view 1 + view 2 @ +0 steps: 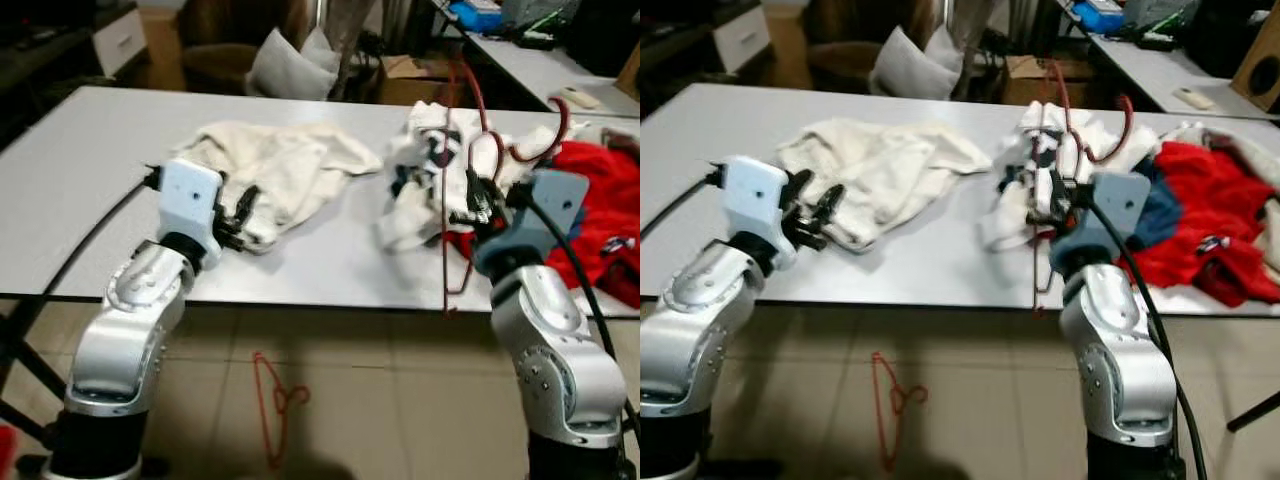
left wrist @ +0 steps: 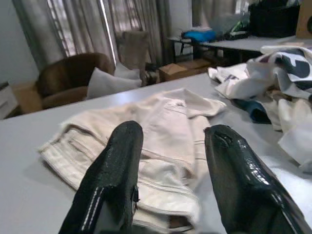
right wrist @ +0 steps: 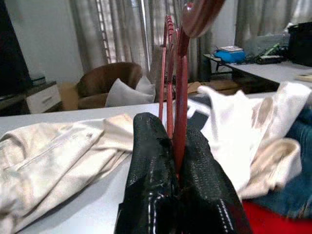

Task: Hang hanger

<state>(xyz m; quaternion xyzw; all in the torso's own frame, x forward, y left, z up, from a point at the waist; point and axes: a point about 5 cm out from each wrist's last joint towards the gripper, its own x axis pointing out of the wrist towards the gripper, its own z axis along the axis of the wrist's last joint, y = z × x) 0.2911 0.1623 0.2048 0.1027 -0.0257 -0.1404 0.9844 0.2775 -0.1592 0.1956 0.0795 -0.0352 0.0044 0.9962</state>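
1. Left eye view: the right pincer (image 1: 478, 205), right of centre, is clamped on a red wire hanger (image 1: 447, 215) that stands upright at the front edge of the white bench (image 1: 90, 180). Its long thin side runs down past the bench edge and its hook curls up toward the upper right. Behind it lie a white patterned garment (image 1: 415, 190) and a red garment (image 1: 600, 215). The left pincer (image 1: 238, 215), left of centre, points at a cream garment (image 1: 270, 170). A second red hanger (image 1: 275, 405) lies on the tiled floor (image 1: 380, 400), lower centre.

2. Right eye view: the same scene. The held hanger hangs over the bench edge in front of the white patterned garment.

3. Left wrist view: the left pincer's fingers (image 2: 114, 170) stand wide apart and empty, just short of the folded cream garment.

4. Right wrist view: the right pincer's fingers (image 3: 151, 165) are pressed together on several thin red wires of the hanger, which rise up the middle of the frame to a rounded end at the top.

5. Handling, as a judgement: the hanger looks light, thin and springy, and smooth enough to twist in a grip. A hold near the neck under the hook would steady it best and leave the hook free.
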